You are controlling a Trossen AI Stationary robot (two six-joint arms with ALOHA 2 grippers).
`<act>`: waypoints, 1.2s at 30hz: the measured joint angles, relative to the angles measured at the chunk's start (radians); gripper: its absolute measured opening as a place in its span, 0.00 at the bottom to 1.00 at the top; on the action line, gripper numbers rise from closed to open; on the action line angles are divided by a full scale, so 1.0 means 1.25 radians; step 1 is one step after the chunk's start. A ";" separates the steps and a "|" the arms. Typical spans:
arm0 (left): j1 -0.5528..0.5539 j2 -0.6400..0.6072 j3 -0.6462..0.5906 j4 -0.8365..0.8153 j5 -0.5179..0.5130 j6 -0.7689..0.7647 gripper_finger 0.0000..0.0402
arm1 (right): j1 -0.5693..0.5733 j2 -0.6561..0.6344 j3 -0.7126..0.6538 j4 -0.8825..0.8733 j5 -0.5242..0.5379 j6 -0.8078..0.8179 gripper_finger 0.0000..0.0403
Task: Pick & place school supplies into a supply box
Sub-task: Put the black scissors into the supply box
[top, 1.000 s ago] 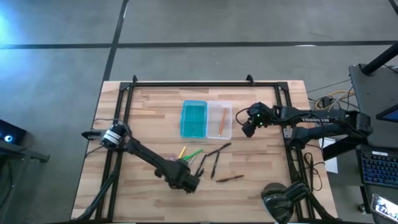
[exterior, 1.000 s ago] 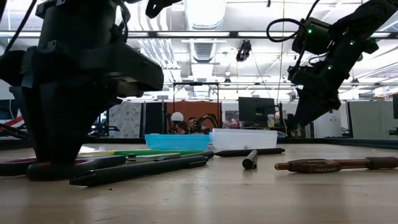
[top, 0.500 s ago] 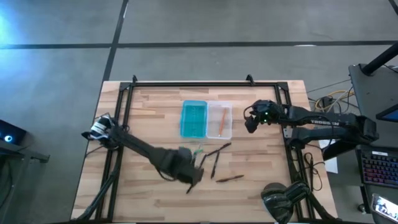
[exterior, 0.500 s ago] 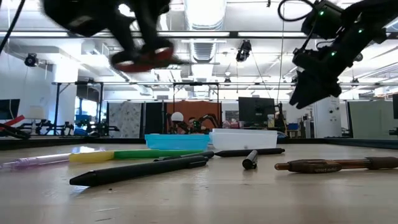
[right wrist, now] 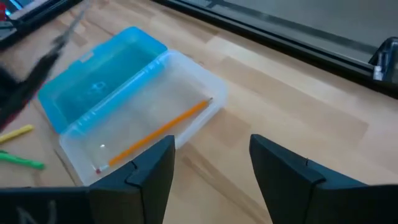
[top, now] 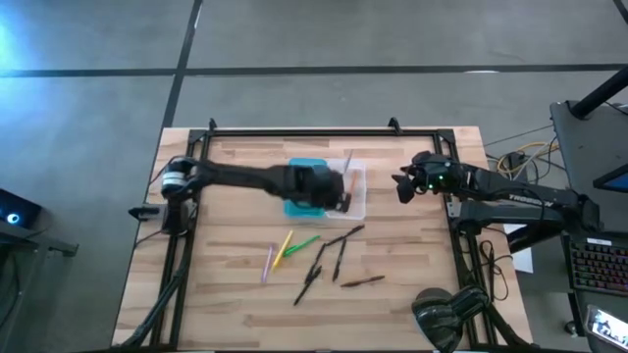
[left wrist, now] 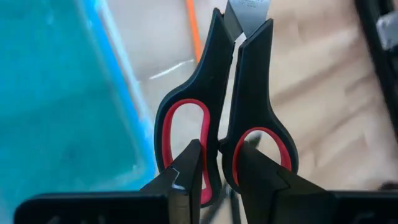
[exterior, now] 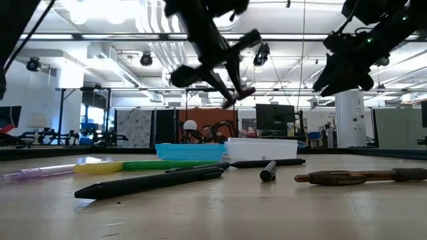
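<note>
Over supply box [top: 326, 188], left gripper [left wrist: 219, 177] grips scissors [left wrist: 227, 118]

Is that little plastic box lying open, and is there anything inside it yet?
Open. The supply box lies flat, teal half beside clear half, with one orange pencil in the clear half; the teal half looks empty.

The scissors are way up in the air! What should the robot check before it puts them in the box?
1. Hold on the scissors: ok, the left gripper pinches them at the red handles.
2. Scissors over the supply box: ok, they hang above its clear half.
3. Box open: ok, both halves lie open.
4. Room in the clear half: ok, only an orange pencil lies inside.
5. Right gripper out of the way: ok, it is open and hovers off to the box's side.
6. Blades closed: ok, they look shut.
</note>
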 joint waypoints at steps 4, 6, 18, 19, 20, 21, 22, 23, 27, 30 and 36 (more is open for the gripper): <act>0.064 0.039 0.011 0.045 0.003 0.044 0.15 | 0.000 -0.009 0.000 -0.011 0.010 0.000 0.50; 0.080 0.062 0.026 0.063 0.002 0.063 0.15 | 0.000 -0.007 0.000 -0.016 0.014 0.000 0.50; 0.070 0.210 0.166 0.037 0.043 0.130 0.15 | 0.000 -0.002 -0.007 -0.021 0.049 0.000 0.50; 0.068 0.219 0.173 0.020 0.049 0.130 0.15 | 0.000 -0.002 -0.007 -0.022 0.049 0.000 0.50; 0.063 0.229 0.179 0.002 0.052 0.130 0.15 | 0.000 -0.002 -0.008 -0.025 0.049 0.000 0.50; 0.058 0.235 0.185 -0.018 0.059 0.129 0.15 | 0.000 -0.002 -0.008 -0.027 0.049 0.000 0.50; 0.052 0.240 0.188 -0.039 0.068 0.129 0.15 | 0.000 -0.002 -0.008 -0.032 0.049 0.000 0.50; 0.045 0.242 0.191 -0.061 0.069 0.129 0.15 | 0.000 -0.002 -0.008 -0.038 0.049 0.002 0.50; 0.022 0.239 0.183 -0.106 0.071 0.111 0.15 | -0.001 -0.002 -0.009 -0.062 0.050 0.020 0.50; 0.017 0.239 0.177 -0.117 0.070 0.094 0.15 | -0.001 -0.002 -0.012 -0.062 0.050 0.021 0.50; 0.019 0.238 0.171 -0.134 0.104 0.086 0.15 | 0.000 -0.002 -0.013 -0.061 0.049 0.021 0.50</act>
